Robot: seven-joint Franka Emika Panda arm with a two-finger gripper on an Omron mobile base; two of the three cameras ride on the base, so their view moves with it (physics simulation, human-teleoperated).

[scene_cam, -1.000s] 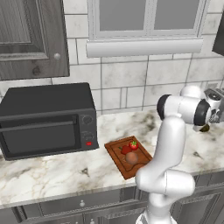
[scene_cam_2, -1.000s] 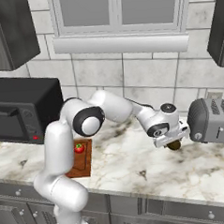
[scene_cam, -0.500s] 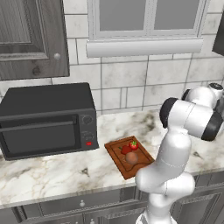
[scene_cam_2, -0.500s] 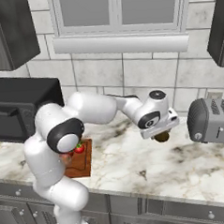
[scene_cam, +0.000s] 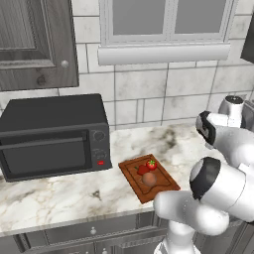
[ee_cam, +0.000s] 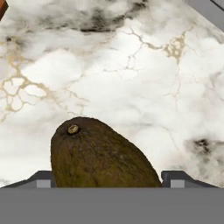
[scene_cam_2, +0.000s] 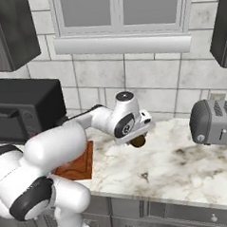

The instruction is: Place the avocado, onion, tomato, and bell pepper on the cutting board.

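Gripper (ee_cam: 107,177) clamped on the avocado (ee_cam: 98,155), one finger on each flank, stem nub pointing up toward 11 o'clock in hand view; same avocado (scene_cam_2: 138,141) hanging under the wrist above the marble counter (scene_cam_2: 185,168) in right base view, clear of the surface. Likely light, firm under a leathery skin, a bit slick and egg-shaped, so prone to squirting out if pinched near the taper; best held across the widest middle, as looks to be the case here, though exact pad contact hidden by the fruit. Bruising possible with hard squeeze, no breakage risk.

Count: one avocado, in the grip. On the cutting board (scene_cam: 133,174): one tomato (scene_cam: 151,164) toward 1 o'clock of the board centre, one bell pepper (scene_cam: 142,169) just beside it, one onion (scene_cam: 149,179) toward 5 o'clock. One cutting board, at 3 o'clock of the microwave (scene_cam: 52,136) in left base view. One toaster (scene_cam_2: 213,121) at 3 o'clock of the gripper in right base view, well apart. Three of four produce items on the board by the look of it, avocado the last one outstanding
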